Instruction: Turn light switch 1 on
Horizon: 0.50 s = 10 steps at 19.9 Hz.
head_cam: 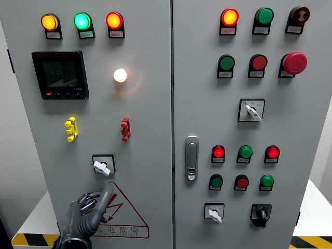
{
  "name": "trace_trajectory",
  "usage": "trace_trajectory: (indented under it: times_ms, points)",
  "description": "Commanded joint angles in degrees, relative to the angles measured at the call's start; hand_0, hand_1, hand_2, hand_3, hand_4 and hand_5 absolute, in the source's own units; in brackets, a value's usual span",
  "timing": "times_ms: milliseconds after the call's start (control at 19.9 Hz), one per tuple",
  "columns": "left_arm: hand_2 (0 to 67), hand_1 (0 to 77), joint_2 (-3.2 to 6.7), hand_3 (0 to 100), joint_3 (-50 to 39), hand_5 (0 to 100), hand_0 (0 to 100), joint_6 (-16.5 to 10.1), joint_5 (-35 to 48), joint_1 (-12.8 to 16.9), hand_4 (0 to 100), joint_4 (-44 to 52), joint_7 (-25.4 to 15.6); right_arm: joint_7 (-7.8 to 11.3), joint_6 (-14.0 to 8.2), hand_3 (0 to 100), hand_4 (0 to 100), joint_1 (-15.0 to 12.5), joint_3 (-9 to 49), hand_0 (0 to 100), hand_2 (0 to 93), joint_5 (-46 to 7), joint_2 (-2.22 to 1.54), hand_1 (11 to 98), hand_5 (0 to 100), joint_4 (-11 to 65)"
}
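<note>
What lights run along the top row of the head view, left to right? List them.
amber light → green light → red-orange light → lit red light → unlit green light → dark red buzzer-like unit.

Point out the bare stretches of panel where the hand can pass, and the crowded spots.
Bare: between the rotary switch and the door seam; under the digital meter. Crowded: the right door's button rows. The left hand covers the warning triangle.
</note>
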Motion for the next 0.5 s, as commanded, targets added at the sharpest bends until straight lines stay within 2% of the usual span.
trace_trajectory:
  times_ms: [0,100,201,251,351,451]
  points:
    - [50.3,47.8,2.23,95,2.15,75,0,-3.14,-5.74,2.68,99,0.59,-5.23,-0.06,0.00,11,23,-0.01,0.00,0,0.0,0.00,0.00,22.4,15,0.00]
    - [50.3,45.3,3.81,96,4.26,76,0,-6.39,-6.55,6.37,100,1.29,-9.02,-0.06,0.00,11,23,-0.01,0.00,0,0.0,0.00,0.00,22.4,15,0.00]
    - [50.4,43.6,6.09,97,5.76,76,0,-7.72,-6.72,9.45,100,4.71,-11.58,0.02,0.00,11,23,-0.01,0.00,0,0.0,0.00,0.00,22.4,15,0.00]
    - [50.4,42.1,7.32,97,6.89,76,0,-7.72,-7.86,10.33,100,6.47,-11.50,0.02,0.00,11,23,0.07,0.00,0,0.0,0.00,0.00,22.4,15,0.00]
    - [49.7,40.0,9.17,96,9.53,77,0,-7.72,-14.51,10.60,100,12.69,-11.85,0.02,0.00,11,23,-0.01,0.00,0,0.0,0.00,0.00,22.4,15,0.00]
    - [49.0,41.2,10.14,95,12.87,76,0,-7.90,-21.72,10.69,100,19.37,-13.07,-0.06,0.00,11,23,-0.01,0.00,0,0.0,0.00,0.00,22.4,15,0.00]
